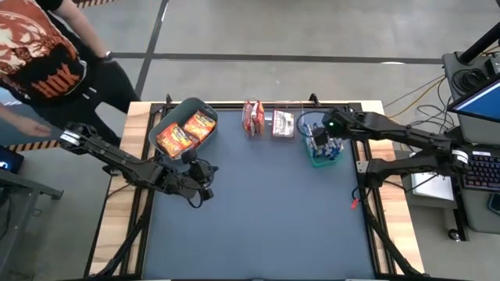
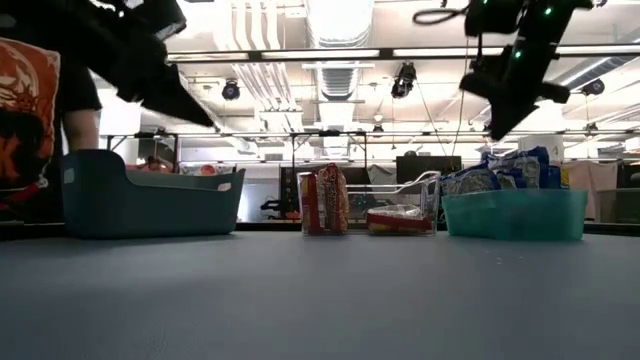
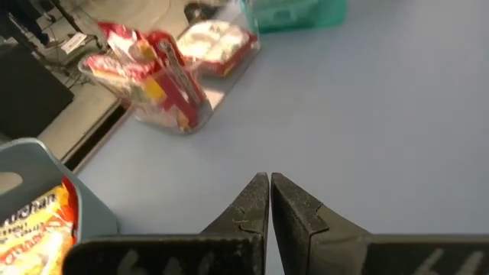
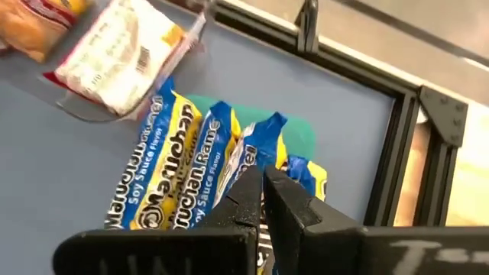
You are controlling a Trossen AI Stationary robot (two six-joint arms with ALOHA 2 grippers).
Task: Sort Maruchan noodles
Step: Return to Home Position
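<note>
Orange-red noodle packets (image 1: 187,131) lie in the grey bin (image 1: 160,125) at the far left. Maroon-and-white packets (image 1: 252,117) stand on edge in the clear bin (image 3: 172,114), and one more (image 4: 114,57) lies flat beside them. Blue-and-white packets (image 4: 176,168) stand in the green bin (image 2: 515,215). My left gripper (image 3: 270,183) is shut and hovers over bare table just near of the grey bin. My right gripper (image 4: 262,179) is shut and raised above the blue packets. The low view shows it (image 2: 497,115) just above them.
The three bins stand in a row along the table's far edge. A wide stretch of blue-grey table (image 1: 266,218) lies open on the near side. A person (image 1: 47,62) stands past the table's far-left corner. A desk with a keyboard (image 1: 480,168) sits to the right.
</note>
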